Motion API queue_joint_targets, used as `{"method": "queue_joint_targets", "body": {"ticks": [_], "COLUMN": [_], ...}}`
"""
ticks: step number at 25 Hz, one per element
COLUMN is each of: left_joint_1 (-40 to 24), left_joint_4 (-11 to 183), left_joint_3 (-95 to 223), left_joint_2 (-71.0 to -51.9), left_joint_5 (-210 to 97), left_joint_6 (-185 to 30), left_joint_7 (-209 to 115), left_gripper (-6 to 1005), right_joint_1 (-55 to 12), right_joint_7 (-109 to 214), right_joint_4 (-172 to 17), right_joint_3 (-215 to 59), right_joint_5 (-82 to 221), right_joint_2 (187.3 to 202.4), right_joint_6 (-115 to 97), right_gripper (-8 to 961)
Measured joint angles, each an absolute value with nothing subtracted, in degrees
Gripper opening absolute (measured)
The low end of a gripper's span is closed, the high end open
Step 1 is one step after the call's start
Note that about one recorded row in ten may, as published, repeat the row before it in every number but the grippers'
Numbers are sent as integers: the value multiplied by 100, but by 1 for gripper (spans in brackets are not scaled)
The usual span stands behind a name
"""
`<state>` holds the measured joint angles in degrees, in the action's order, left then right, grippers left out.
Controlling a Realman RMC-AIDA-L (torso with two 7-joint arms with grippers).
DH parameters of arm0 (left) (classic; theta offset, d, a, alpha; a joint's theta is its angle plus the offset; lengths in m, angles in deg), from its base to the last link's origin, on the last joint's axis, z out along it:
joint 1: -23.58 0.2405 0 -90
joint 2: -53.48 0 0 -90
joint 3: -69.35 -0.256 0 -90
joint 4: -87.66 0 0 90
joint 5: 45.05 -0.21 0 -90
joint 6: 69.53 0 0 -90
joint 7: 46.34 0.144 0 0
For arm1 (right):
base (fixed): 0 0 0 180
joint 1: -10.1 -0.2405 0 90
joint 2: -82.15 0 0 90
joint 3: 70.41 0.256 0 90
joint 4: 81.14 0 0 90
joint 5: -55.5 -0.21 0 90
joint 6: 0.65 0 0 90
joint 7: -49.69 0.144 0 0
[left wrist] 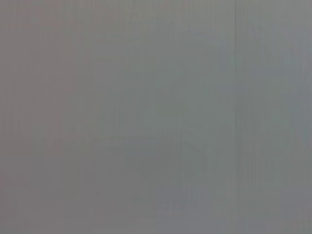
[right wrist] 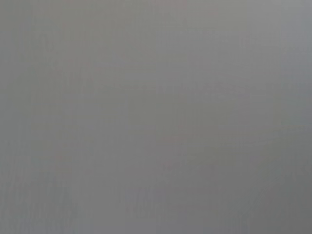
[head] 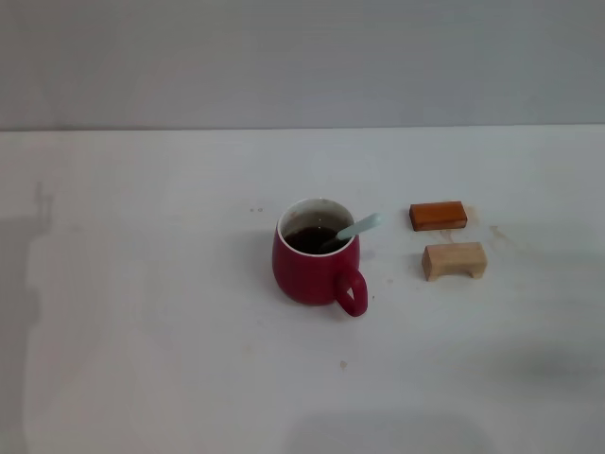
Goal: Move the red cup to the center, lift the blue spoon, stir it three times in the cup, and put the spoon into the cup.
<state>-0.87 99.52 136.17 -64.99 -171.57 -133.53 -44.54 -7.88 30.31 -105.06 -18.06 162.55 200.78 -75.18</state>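
The red cup [head: 315, 257] stands upright near the middle of the white table [head: 142, 284], its loop handle turned toward me and to the right. The blue spoon [head: 357, 227] rests inside the cup, its bowl down in the dark inside and its pale blue handle leaning out over the right rim. Neither gripper shows in the head view. The left wrist view and the right wrist view show only a plain grey surface, with no fingers and no objects.
Two small wooden blocks lie to the right of the cup: an orange-brown flat block [head: 438, 216] farther back and a pale arch-shaped block [head: 455, 260] nearer me. A grey wall [head: 302, 57] rises behind the table's far edge.
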Motion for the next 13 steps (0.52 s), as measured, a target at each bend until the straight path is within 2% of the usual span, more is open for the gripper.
{"method": "queue_joint_targets", "body": {"ticks": [13], "left_joint_1": [-64], "left_joint_4": [10121], "left_joint_3": [13569], "left_joint_2": [-6500], "left_joint_5": [-17162], "left_joint_6": [-13449], "left_joint_7": [-4458], "left_gripper": [661], "right_joint_1": [-1098], "right_joint_7": [3418], "right_joint_4": [-9939], "right_joint_3": [-1788], "right_joint_5": [16256], "right_joint_2": [20085], "right_joint_6": [-7809], "right_gripper": [748]}}
